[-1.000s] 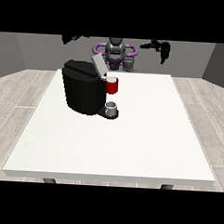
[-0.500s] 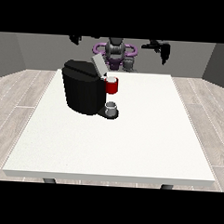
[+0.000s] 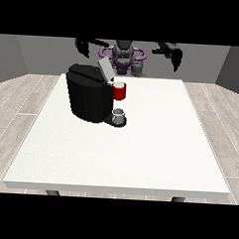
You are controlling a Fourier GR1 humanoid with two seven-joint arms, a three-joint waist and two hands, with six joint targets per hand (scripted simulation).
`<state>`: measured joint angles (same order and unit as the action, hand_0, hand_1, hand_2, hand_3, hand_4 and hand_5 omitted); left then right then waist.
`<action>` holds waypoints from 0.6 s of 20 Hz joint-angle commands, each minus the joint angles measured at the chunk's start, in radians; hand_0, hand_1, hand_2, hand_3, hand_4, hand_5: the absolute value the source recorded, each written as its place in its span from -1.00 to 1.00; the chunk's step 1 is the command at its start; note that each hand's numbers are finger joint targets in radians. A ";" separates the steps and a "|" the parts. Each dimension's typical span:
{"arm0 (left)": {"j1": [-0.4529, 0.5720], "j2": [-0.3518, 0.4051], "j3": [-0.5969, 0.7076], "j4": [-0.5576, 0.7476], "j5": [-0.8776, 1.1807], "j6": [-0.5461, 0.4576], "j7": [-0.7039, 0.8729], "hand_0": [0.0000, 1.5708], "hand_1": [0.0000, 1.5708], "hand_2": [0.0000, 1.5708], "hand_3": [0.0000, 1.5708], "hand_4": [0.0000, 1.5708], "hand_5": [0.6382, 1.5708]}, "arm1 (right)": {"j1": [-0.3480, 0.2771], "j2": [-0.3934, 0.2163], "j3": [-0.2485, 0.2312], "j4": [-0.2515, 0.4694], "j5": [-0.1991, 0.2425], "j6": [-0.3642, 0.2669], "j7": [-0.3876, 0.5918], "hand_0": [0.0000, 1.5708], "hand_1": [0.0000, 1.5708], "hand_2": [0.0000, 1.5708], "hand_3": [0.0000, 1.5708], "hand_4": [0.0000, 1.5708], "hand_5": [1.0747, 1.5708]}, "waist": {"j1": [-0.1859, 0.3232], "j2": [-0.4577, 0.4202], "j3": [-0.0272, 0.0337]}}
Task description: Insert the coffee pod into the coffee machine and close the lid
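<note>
front view: black coffee machine [image 3: 89,97] standing on the white table [image 3: 139,152], toward its far side and off to the view's left of the table's middle. boxy dark body, with a grey lid [image 3: 103,69] tilted up and open at its top edge. a red thing at the machine [image 3: 119,91] just beside the body on the side toward the view's right, below the raised lid. below that, on the machine's dark base, a small grey cup [image 3: 119,115], round and short; cannot tell for sure whether cup or some other grey thing. coffee pod not plainly seen anywhere, so no place given for it. behind the machine, past the table's far edge, the robot's torso [image 3: 123,54] with purple rings at the shoulders. above and behind the machine, toward the view's left, the hand at the view's left [image 3: 84,45], raised well clear of the table, dark fingers hanging down; cannot tell whether open or closed. well apart from the machine toward the view's right, the hand at the view's right [image 3: 176,57], also raised above the table's far edge, fingers pointing down and looking relaxed, holding nothing. both hands apart from the machine and from the lid, touching neither.
</note>
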<state>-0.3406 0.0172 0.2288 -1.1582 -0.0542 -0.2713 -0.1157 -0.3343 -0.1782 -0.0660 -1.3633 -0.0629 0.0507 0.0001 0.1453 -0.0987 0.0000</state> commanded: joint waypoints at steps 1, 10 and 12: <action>0.029 0.004 -0.028 -0.107 0.029 -0.008 0.064 -1.00 -1.00 -1.00 -1.00 -1.00 1.00 | -0.040 0.018 -0.005 0.077 0.001 0.006 -0.013 -1.00 -1.00 -1.00 -1.00 -1.00 1.00 | 0.019 0.033 0.0003; 0.099 0.033 -0.059 -0.191 0.039 0.029 0.067 -1.00 -1.00 -1.00 -1.00 -1.00 1.00 | -0.188 0.032 -0.020 0.153 0.015 -0.024 0.043 -1.00 -1.00 -1.00 -1.00 -1.00 1.00 | -0.014 0.078 0.0000; 0.056 0.052 -0.026 -0.183 0.058 0.064 0.052 -1.00 -1.00 -1.00 -1.00 -1.00 1.00 | -0.195 0.038 -0.003 0.180 0.044 -0.019 -0.011 -1.00 -1.00 -1.00 -1.00 -1.00 1.00 | -0.038 0.122 0.0000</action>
<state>-0.2722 0.0550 0.1980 -1.3151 -0.0091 -0.2345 -0.0764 -0.4867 -0.1543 -0.0808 -1.2219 -0.0475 0.0491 -0.0002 0.1164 -0.0040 0.0000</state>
